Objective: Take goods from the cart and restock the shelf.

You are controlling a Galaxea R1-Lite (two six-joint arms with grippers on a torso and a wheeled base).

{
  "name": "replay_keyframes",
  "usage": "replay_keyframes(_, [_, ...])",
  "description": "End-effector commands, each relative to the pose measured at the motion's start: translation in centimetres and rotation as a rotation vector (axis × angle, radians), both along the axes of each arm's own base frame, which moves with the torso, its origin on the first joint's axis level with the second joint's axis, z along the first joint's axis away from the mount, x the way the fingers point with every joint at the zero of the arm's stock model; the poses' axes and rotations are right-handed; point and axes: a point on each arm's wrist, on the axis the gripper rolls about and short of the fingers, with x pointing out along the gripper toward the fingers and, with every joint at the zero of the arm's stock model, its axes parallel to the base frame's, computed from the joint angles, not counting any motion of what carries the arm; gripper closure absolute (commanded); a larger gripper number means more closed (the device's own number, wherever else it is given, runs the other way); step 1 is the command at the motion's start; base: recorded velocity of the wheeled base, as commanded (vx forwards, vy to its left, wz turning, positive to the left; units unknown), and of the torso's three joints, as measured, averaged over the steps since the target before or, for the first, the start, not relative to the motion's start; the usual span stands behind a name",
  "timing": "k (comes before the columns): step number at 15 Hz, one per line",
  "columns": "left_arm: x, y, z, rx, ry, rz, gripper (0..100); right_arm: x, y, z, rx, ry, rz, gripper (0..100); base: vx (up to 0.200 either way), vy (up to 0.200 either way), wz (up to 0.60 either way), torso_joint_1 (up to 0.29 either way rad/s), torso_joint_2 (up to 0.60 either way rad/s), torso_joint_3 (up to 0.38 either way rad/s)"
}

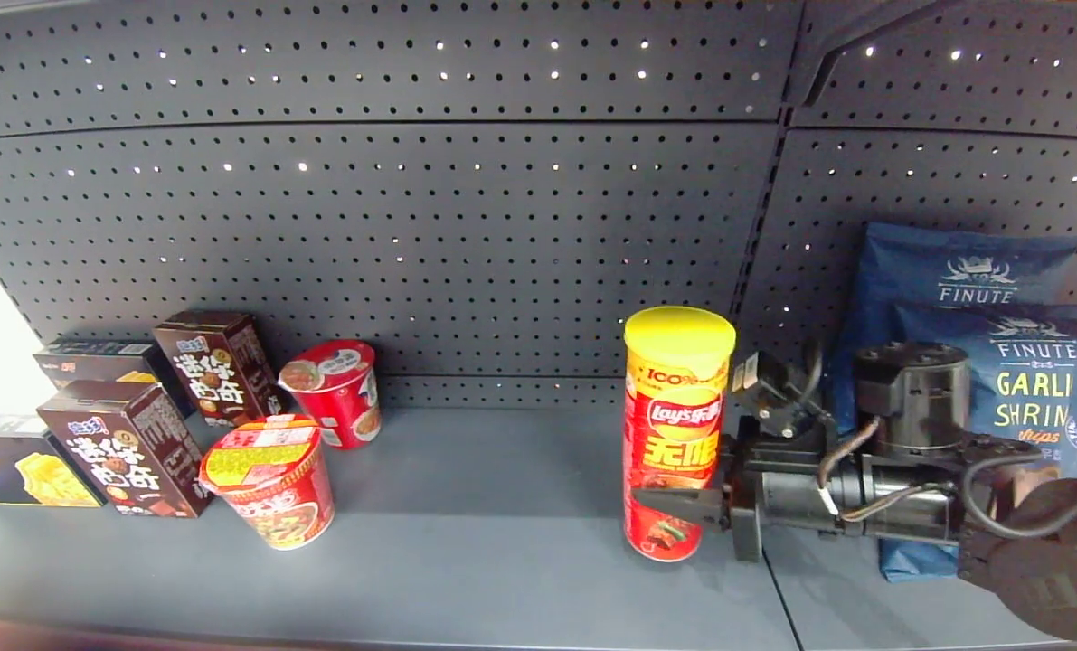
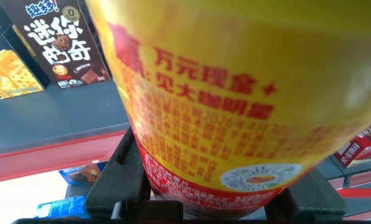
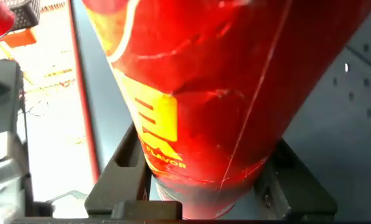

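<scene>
My right gripper (image 1: 678, 497) was clamped on the chips can (image 1: 678, 407), low on its red body, well under the yellow lid. One finger (image 1: 674, 502) crossed the front of the can and the other was hidden behind it, with the arm lying off at three o'clock. The can stood upright at the shelf board (image 1: 502, 561), but I could not tell whether its base rested there or hung just clear. In my right wrist view the red can (image 3: 223, 93) sat between the two dark fingers (image 3: 120, 168), pressed on both sides.

At three o'clock from the can, just behind my arm, the blue snack bags (image 1: 1035, 380) leaned on the pegboard (image 1: 411, 226). Well apart at nine o'clock were two noodle cups (image 1: 271, 479) (both tilted), then the brown chocolate boxes (image 1: 127, 448) and a dark box with yellow crackers (image 1: 23, 470).

My left gripper (image 2: 210, 193) held a second can (image 2: 235, 81), yellow above and red below, with fingers (image 2: 120, 174) closed against its sides. Past it, at about eleven o'clock, a chocolate box (image 2: 55, 37) and a cracker box (image 2: 8, 68) stood on a grey shelf.
</scene>
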Motion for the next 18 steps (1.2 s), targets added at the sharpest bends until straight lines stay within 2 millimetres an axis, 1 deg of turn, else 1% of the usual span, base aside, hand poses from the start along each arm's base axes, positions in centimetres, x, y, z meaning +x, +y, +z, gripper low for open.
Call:
replay_keyframes(1, [0.0,0.0,0.0,0.0,-0.001,0.002,100,-2.7,-1.5,0.5,0.005,-0.01,-0.001,100,0.0,0.0,0.0,0.0,0.0,0.0])
replay_keyframes(2, [0.0,0.0,0.0,0.0,-0.001,0.002,100,-2.7,-1.5,0.5,0.005,-0.01,-0.001,100,0.0,0.0,0.0,0.0,0.0,0.0])
replay_keyframes(3, [0.0,0.0,0.0,0.0,-0.001,0.005,100,-3.4,-1.5,-0.6,0.009,-0.017,0.012,100,0.0,0.0,0.0,0.0,0.0,0.0])
replay_keyframes(7, [0.0,0.0,0.0,0.0,-0.001,0.007,100,-4.0,-1.2,-3.0,-0.002,0.0,0.033,100,0.0,0.0,0.0,0.0,0.0,0.0])
replay_keyframes(9, [0.0,0.0,0.0,0.001,-0.001,0.008,100,-3.6,-0.9,-3.2,0.001,0.016,0.03,100,0.0,0.0,0.0,0.0,0.0,0.0])
replay_keyframes(11, [0.0,0.0,0.0,0.001,-0.001,0.008,100,-2.8,-0.4,-3.4,0.018,0.028,0.023,100,0.0,0.0,0.0,0.0,0.0,0.0])
replay_keyframes(12, [0.0,0.0,0.0,0.001,0.001,0.01,100,-2.3,0.1,-3.7,0.029,0.027,0.027,100,0.0,0.0,0.0,0.0,0.0,0.0])
replay_keyframes(14, [0.0,0.0,0.0,0.001,0.002,0.01,100,-2.1,0.9,-3.9,0.036,0.042,0.04,100,0.0,0.0,0.0,0.0,0.0,0.0])
replay_keyframes(18, [0.1,0.0,-0.4,0.002,0.014,0.01,100,-0.9,1.9,-4.4,0.035,0.044,0.046,100,0.0,0.0,0.0,0.0,0.0,0.0])
